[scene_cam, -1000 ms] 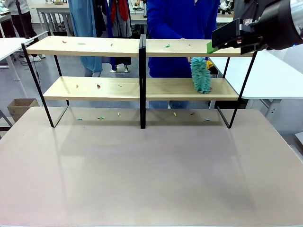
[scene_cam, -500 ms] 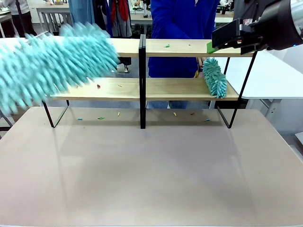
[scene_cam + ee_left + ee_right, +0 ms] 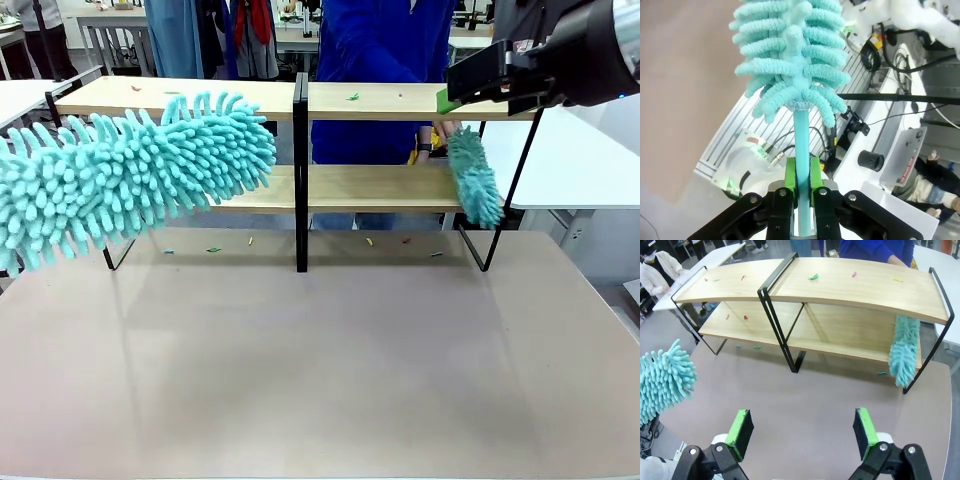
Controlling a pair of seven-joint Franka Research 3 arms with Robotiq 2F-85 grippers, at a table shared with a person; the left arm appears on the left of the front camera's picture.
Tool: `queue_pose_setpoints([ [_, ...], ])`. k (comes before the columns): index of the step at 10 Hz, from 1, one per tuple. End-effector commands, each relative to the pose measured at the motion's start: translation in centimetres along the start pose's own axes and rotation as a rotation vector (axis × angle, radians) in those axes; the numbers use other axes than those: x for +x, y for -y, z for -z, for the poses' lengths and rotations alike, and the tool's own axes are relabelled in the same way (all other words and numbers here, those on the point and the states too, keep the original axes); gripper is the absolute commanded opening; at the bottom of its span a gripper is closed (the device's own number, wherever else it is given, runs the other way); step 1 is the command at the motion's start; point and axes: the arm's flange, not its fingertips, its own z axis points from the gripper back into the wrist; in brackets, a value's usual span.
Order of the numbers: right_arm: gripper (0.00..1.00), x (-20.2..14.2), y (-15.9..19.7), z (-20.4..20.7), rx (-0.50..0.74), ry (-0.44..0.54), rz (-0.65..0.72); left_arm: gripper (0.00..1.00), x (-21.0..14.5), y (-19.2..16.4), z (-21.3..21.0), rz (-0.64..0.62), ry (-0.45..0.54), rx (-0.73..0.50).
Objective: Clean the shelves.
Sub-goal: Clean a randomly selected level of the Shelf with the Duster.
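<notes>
Shelves point(image 3: 380, 100): pale matt wood boards, thin black metal frame; worktop point(image 3: 320, 360) below the shelves smooth, matt beige; duster point(image 3: 130, 185) before the shelves shaggy teal cloth, smooth plastic stem point(image 3: 801, 145).

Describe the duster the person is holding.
Find the wooden shelves across the table. At the lower board's right end, a fluffy teal duster points downward. Unlike the other duster at the left, the person in blue holds it.
</notes>
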Motion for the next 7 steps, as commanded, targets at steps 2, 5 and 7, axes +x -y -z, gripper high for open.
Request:
queue_pose_setpoints([
  [2,1.0,0.0,0.0,0.0,-0.001,0.003,0.002,0.12,4.6,1.1,0.9,-0.166,0.041,0.059],
  [5,1.0,0.0,0.0,0.0,-0.001,0.003,0.002,0.12,8.9,0.6,1.8,-0.235,0.002,0.085],
  [7,1.0,0.0,0.0,0.0,-0.001,0.003,0.002,0.12,8.3,0.1,1.7,-0.182,-0.031,0.067],
])
